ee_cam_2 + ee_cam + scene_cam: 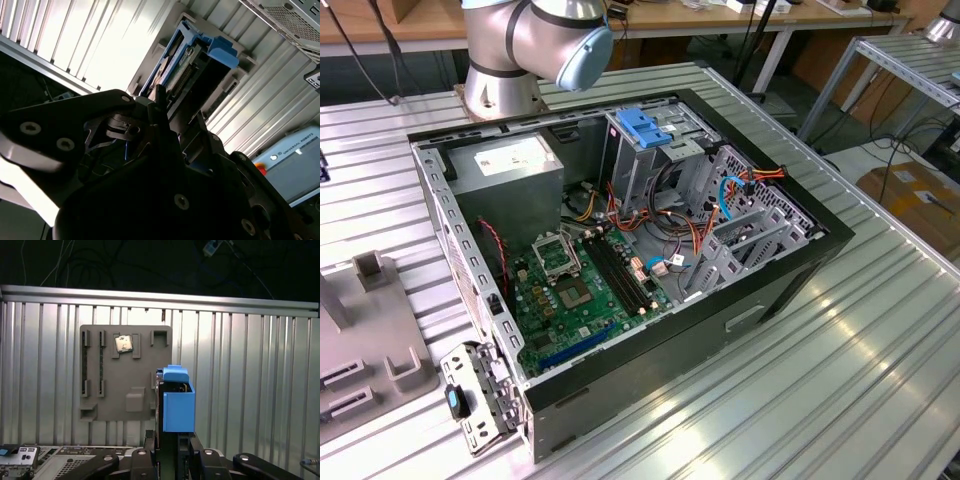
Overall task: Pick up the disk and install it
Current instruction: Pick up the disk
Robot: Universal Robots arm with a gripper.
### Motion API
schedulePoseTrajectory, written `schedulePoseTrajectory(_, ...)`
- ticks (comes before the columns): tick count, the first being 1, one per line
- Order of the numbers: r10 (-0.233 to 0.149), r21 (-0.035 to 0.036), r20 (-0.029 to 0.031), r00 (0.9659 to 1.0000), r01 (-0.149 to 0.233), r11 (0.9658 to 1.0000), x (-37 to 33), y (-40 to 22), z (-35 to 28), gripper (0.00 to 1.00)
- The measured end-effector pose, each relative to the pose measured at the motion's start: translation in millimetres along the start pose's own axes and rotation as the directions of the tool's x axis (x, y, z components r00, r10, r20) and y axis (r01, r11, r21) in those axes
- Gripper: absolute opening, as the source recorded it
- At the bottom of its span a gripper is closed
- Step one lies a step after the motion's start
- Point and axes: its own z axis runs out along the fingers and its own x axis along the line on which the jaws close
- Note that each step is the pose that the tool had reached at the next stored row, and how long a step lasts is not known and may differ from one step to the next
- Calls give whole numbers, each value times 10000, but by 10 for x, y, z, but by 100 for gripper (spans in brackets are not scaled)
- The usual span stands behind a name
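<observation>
The disk, a drive in a bright blue plastic carrier, stands on edge between my gripper's dark fingers, well above a grey fixture plate. In the second wrist view the disk rises from the gripper, whose fingers lie against its two faces, with the pale fixture behind it. The disk no longer touches the fixture. The open computer case lies on the ribbed metal table, with a grey drive cage topped by a blue latch at its back.
A small processor chip sits in a pocket of the fixture plate. The robot's base and elbow stand behind the case. Part of the grey fixture lies at the exterior view's left. A case corner lies near the gripper.
</observation>
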Motion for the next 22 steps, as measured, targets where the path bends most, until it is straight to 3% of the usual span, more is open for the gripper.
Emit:
schedulePoseTrajectory(6, 0, 0, 3, 10000, 0, 10000, 3, -89, 1, 35)
schedulePoseTrajectory(8, 0, 0, 2, 10000, 0, 10000, 6, -187, 1, 35)
schedulePoseTrajectory(14, 0, 0, 2, 10000, 0, 10000, 12, -363, 1, 35)
schedulePoseTrajectory(18, 0, 0, 2, 10000, 0, 10000, 16, -462, 1, 35)
schedulePoseTrajectory(22, 1, -3, 0, 10000, -1, 10000, 17, -516, -7, 35)
